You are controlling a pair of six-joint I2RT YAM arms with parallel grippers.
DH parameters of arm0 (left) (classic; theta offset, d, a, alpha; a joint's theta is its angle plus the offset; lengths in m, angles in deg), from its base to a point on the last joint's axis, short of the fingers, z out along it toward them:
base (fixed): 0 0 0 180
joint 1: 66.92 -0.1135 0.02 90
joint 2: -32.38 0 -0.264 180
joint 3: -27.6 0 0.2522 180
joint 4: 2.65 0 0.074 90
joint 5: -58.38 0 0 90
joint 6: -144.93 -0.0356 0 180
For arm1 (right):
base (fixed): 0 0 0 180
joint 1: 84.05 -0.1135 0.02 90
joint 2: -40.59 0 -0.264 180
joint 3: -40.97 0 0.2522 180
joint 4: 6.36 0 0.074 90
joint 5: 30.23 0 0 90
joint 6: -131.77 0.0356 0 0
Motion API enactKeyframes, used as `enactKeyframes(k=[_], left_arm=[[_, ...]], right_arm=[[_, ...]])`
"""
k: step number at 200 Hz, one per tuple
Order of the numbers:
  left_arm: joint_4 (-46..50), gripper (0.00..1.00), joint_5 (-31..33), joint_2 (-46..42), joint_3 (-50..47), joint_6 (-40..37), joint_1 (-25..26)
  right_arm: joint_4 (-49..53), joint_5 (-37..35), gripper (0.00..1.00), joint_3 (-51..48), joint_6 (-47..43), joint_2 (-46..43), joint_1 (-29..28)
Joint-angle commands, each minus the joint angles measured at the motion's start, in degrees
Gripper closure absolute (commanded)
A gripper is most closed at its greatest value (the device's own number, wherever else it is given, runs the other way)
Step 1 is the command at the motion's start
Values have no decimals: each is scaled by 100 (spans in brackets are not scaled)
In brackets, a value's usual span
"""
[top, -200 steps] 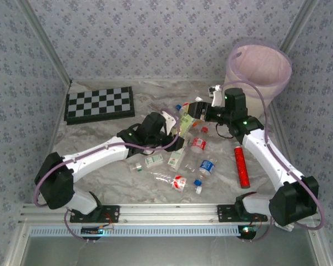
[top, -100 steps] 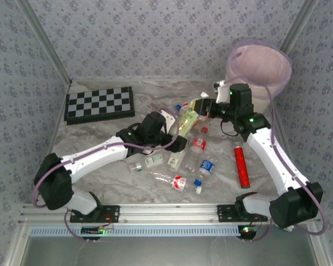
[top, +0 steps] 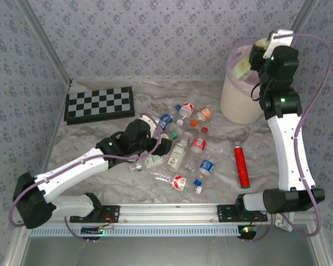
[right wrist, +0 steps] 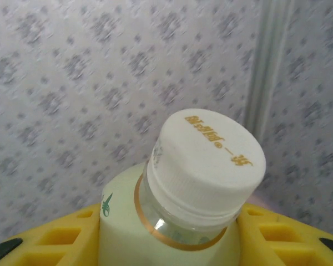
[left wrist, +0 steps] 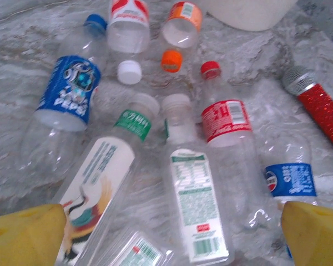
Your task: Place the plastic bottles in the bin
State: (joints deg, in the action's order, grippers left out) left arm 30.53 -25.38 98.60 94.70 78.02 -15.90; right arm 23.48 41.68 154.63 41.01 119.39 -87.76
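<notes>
A: While the right gripper [top: 248, 65] hangs above the bin [top: 237, 104], what does it clamp?
B: A pale white-capped bottle [right wrist: 200, 166]. The left gripper [left wrist: 169, 238] is spread wide and empty, low over loose bottles [left wrist: 225, 119] on the tabletop [left wrist: 22, 33].

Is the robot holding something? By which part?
The right gripper holds a white-capped pale bottle by its body, below the neck. The left gripper holds nothing.
</notes>
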Motion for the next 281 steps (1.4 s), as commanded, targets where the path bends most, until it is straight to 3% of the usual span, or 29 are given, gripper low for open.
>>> enactKeyframes(k=[1,29,87,143,172,238,271,281], left_arm=[[90,1,298,-442,-177,197,20],[253,1,439,-681,-328,305,14],[402,1,546,-725,-333,396,13],[1084,1,746,-533,-36,793,13],[1042,1,735,-411,-53,819,13],[952,1,653,-409,-125,787,13],[1000,1,632,-376,-105,758,17],[989,1,628,-373,-104,758,13]], right_arm=[[-644,-509,76,227,-567,332,108],[-322,-588,81,768,-633,968,248],[-47,-349,91,946,-776,1814,233],[3144,177,93,3448,-447,3765,413],[3874,582,93,3952,-320,4351,510],[3989,1312,77,3304,122,4730,778],[3864,1553,56,3127,286,4852,884],[3851,1537,44,3131,306,4844,894]])
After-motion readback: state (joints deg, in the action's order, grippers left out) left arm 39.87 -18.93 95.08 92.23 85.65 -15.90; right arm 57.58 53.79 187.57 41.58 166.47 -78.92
